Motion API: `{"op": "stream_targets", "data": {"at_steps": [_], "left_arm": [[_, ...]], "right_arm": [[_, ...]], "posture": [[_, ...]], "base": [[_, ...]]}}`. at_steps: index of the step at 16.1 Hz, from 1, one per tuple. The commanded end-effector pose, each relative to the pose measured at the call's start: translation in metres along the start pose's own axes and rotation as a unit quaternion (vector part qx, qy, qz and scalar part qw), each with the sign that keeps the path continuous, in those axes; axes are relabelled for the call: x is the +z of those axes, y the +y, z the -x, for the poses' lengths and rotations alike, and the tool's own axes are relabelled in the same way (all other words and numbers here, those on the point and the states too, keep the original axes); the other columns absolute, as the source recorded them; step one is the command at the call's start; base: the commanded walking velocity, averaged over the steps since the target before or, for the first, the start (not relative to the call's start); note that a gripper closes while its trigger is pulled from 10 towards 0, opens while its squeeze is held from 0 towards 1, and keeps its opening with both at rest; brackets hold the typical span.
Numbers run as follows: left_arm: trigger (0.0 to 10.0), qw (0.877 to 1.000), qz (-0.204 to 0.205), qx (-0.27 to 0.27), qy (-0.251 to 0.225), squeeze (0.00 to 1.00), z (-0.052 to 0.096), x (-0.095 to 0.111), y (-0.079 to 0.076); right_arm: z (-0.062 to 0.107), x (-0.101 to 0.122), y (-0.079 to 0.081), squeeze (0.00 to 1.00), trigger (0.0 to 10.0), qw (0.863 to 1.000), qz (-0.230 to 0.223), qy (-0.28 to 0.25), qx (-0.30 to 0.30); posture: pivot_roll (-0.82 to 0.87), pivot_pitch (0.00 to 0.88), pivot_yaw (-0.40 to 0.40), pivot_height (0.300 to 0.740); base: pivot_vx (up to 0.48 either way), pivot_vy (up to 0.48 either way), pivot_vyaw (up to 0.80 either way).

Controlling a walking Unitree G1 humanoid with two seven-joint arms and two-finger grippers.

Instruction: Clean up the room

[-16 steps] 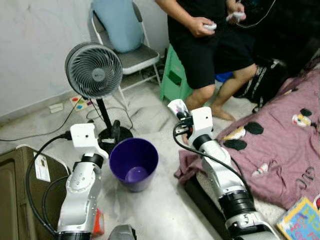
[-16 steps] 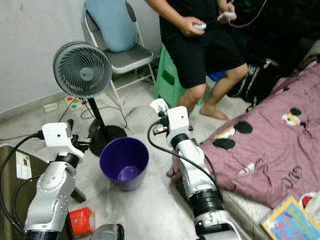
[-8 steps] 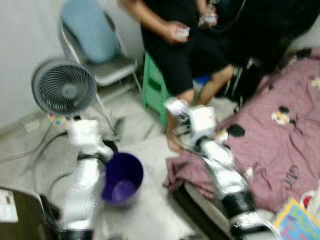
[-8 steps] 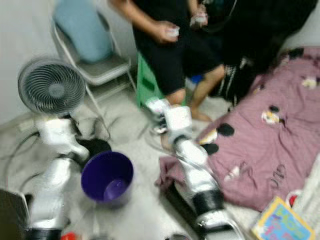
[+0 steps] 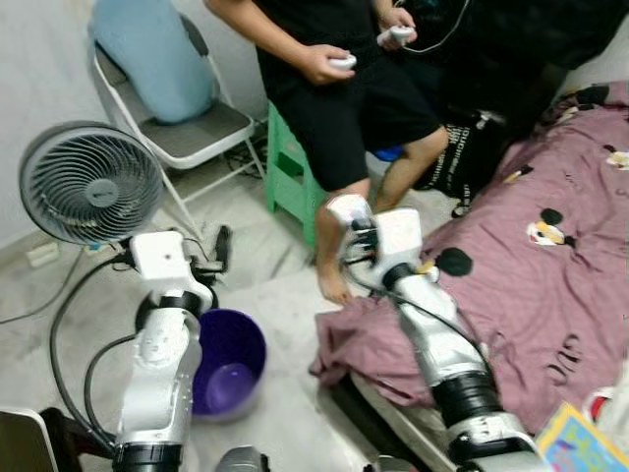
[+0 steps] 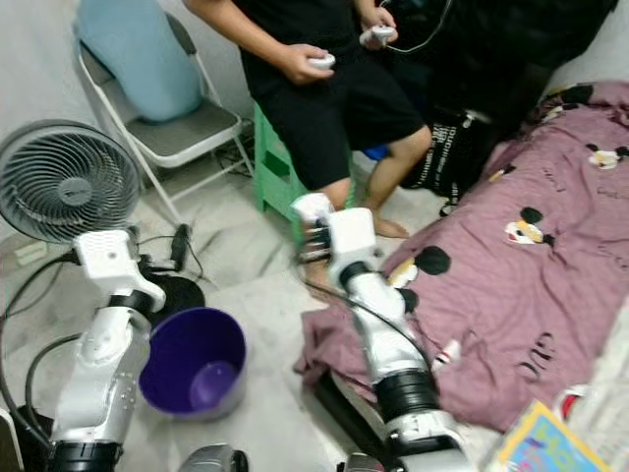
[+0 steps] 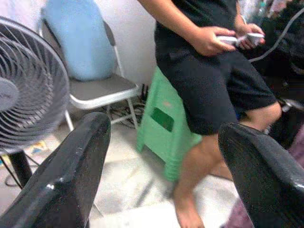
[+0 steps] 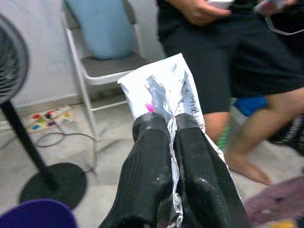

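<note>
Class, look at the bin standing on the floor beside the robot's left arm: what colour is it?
The bin is purple, inside and out; the right eye view shows it best.

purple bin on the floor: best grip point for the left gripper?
Take the purple bin by its upper rim, from above, one finger inside the wall and one outside. It stands upright and open-topped, too wide to span. The left gripper is open; the near rim sits just beside that arm.

Your two head views look forward and down from above both arms, sharing purple bin point(image 5: 228, 352), fan point(image 5: 90, 183), seated person point(image 5: 344, 79), pink bedspread point(image 5: 550, 256). Left wrist view looks low and level along left hand point(image 7: 161, 156) toward green stool point(image 7: 164, 118), folding chair point(image 7: 97, 90). Right wrist view sits close behind right hand point(image 8: 172, 128), facing same chair and person.
</note>
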State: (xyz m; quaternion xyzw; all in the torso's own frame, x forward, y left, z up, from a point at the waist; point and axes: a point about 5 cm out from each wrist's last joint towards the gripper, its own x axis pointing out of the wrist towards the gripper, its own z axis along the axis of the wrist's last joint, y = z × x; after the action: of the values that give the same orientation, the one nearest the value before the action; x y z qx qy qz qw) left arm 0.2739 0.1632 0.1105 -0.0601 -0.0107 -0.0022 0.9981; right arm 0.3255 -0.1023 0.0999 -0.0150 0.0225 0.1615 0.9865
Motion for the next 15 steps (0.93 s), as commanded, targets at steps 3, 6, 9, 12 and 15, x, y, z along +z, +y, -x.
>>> {"op": "stream_targets", "data": {"at_steps": [3,6,9,12,15], "left_arm": [[10.0,0.999,-0.039,0.019,-0.005,0.00,0.0066,-0.0027,0.0202],[10.0,0.999,-0.050,0.017,-0.004,0.00,0.0077,-0.0044,0.0228],[10.0,0.997,-0.068,0.021,-0.006,0.00,0.0074,-0.0040,0.0222],[10.0,0.996,-0.086,0.033,0.002,0.00,0.0075,-0.0069,0.0217],[10.0,0.996,-0.082,0.024,0.000,0.00,0.0082,-0.0075,0.0237]], "right_arm": [[-0.0048,0.0062,0.0139,0.00,10.0,1.000,0.000,-0.016,0.017],[-0.0052,0.0058,0.0134,0.00,10.0,1.000,0.000,-0.016,0.016],[-0.0066,0.0060,0.0132,0.00,10.0,1.000,0.004,-0.018,0.018],[-0.0085,0.0073,0.0142,0.00,10.0,1.000,0.007,-0.020,0.022],[-0.0096,0.0081,0.0145,0.00,10.0,0.999,0.010,-0.022,0.024]], "posture": [[0.06,0.033,0.009,0.740],[0.06,0.026,0.009,0.740],[0.06,0.018,0.002,0.740],[0.07,0.010,-0.004,0.740],[0.07,0.011,-0.002,0.740]], "base": [[0.000,0.000,0.80],[0.000,0.000,0.80],[0.000,0.000,0.80],[0.000,0.000,0.80],[0.000,0.000,0.80]]}}
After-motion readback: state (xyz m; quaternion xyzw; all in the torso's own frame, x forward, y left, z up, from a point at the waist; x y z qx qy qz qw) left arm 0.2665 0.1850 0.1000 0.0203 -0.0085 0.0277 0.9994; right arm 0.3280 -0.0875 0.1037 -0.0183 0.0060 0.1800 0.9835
